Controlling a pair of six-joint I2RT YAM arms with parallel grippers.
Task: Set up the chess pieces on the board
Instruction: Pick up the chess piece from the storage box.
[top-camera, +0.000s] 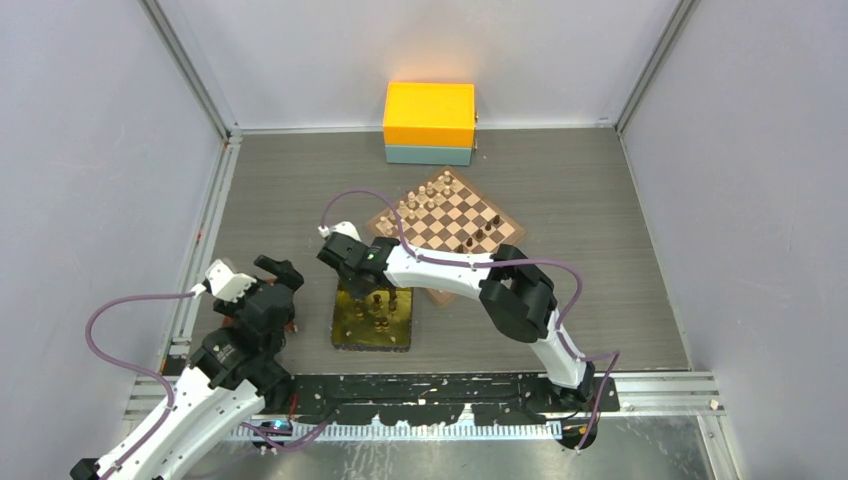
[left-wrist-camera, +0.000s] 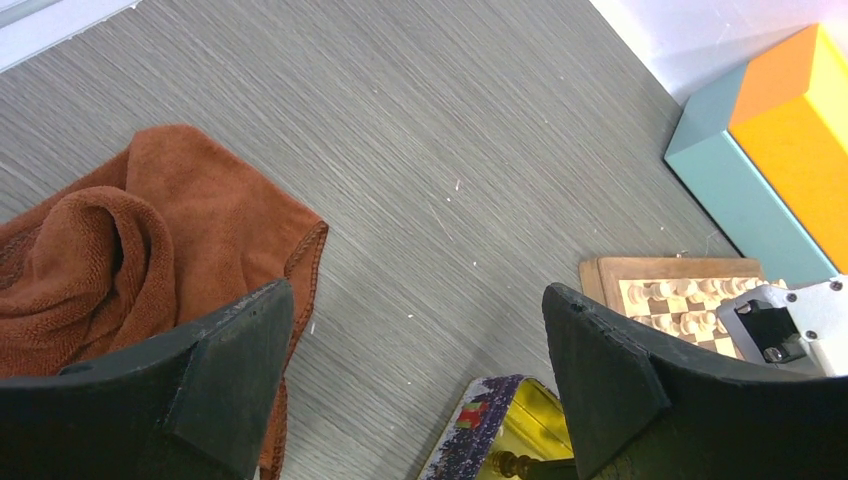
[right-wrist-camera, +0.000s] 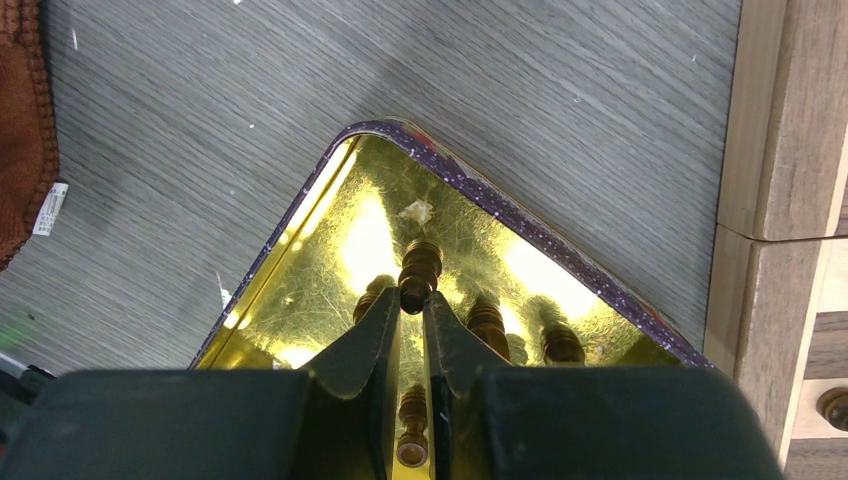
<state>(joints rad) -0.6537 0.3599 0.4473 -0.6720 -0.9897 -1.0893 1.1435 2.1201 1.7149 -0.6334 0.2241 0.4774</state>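
The board (top-camera: 447, 214) lies diagonally at the table's middle, with pale chessmen along its far-left edge and a few dark ones at its right. More dark-brown chess pieces (top-camera: 378, 310) stand in a shiny gold tray (top-camera: 346, 337) in front of it. My right gripper (top-camera: 360, 282) hangs over the tray's far end. In the right wrist view it (right-wrist-camera: 411, 298) is shut on one dark chess piece (right-wrist-camera: 421, 266), pinched at the fingertips; others (right-wrist-camera: 486, 322) stand beside it in the tray (right-wrist-camera: 330, 200). My left gripper (left-wrist-camera: 415, 300) is open and empty above the table, left of the tray (left-wrist-camera: 480, 425).
A rumpled orange cloth (left-wrist-camera: 100, 240) lies beneath the left gripper. An orange-and-teal box (top-camera: 430, 122) stands against the back wall behind the board. The board's wooden border (right-wrist-camera: 780, 150) lies close to the tray's right side. Grey walls enclose the table.
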